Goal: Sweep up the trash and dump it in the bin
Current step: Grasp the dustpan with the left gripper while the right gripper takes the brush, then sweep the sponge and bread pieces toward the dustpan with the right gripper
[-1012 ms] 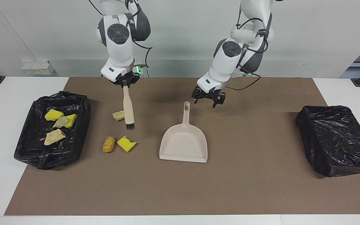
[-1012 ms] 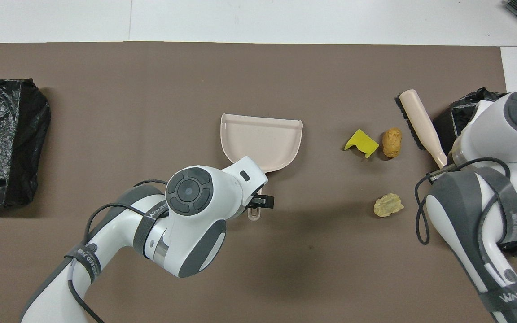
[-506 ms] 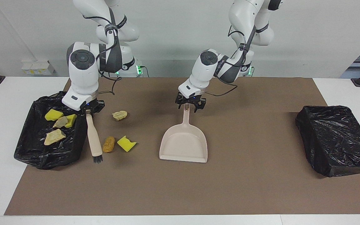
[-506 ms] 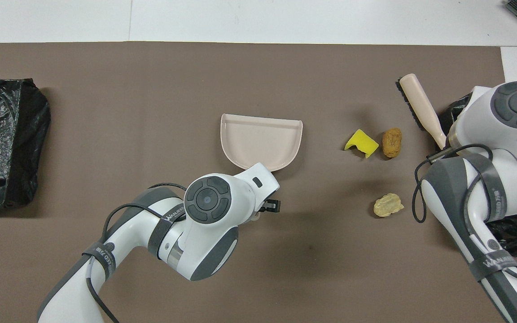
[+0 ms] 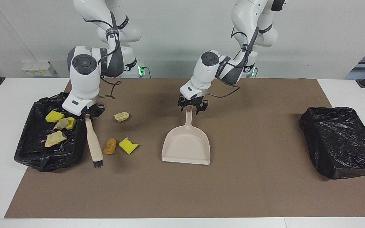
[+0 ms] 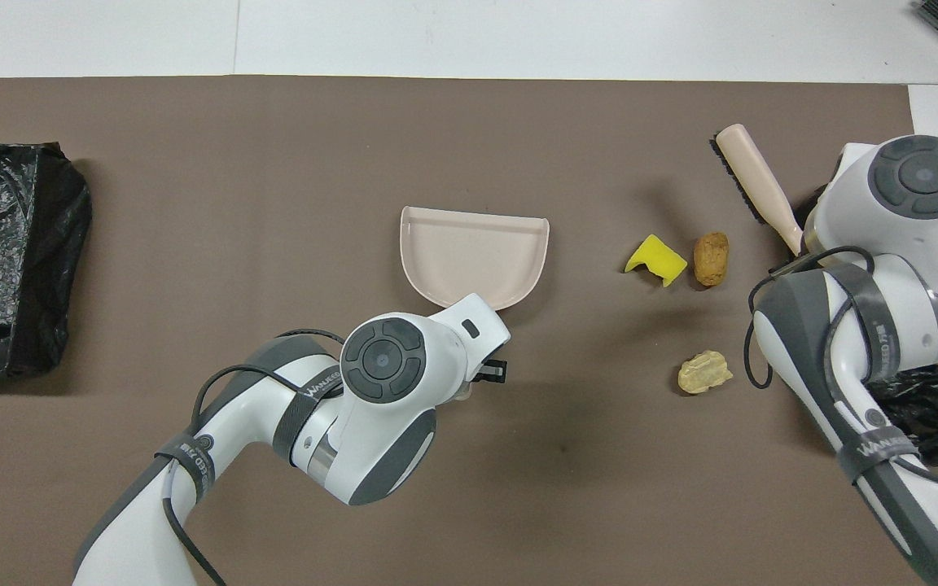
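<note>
saw a brown mat (image 5: 265,190) covering most of the table. found a black-bagged bin (image 5: 30,158) at the right arm's end, holding four scraps: two yellow sponge chunks (image 5: 54,116) and two tan lumps (image 5: 55,138), lying close together. found a second black-bagged bin (image 5: 337,142) at the left arm's end; could not see into it.

saw the beige dustpan (image 5: 187,147) flat on the mat between the bins, empty, handle toward the robots and mouth away from them. placed the left gripper (image 5: 192,107) down at the handle's tip; could not tell whether clamped on it or merely around it. judged a loose hold likely to let the pan skid when pushed or lifted. judged also that the mouth faced away from the loose trash, so a sideways sweep would pile scraps against the pan's wall.

saw the right gripper (image 5: 87,115) pinched on the brush (image 5: 93,142), bristles low by the bin's wall. feared a snag on the bag.

counted three scraps on the mat between bin and pan: an orange-brown lump (image 5: 110,146) just beside the brush, a yellow chunk (image 5: 128,145) beside that, and a pale lump (image 5: 121,117) nearer the robots. judged the pale one easy to miss, and the light sponge apt to bounce off course.
</note>
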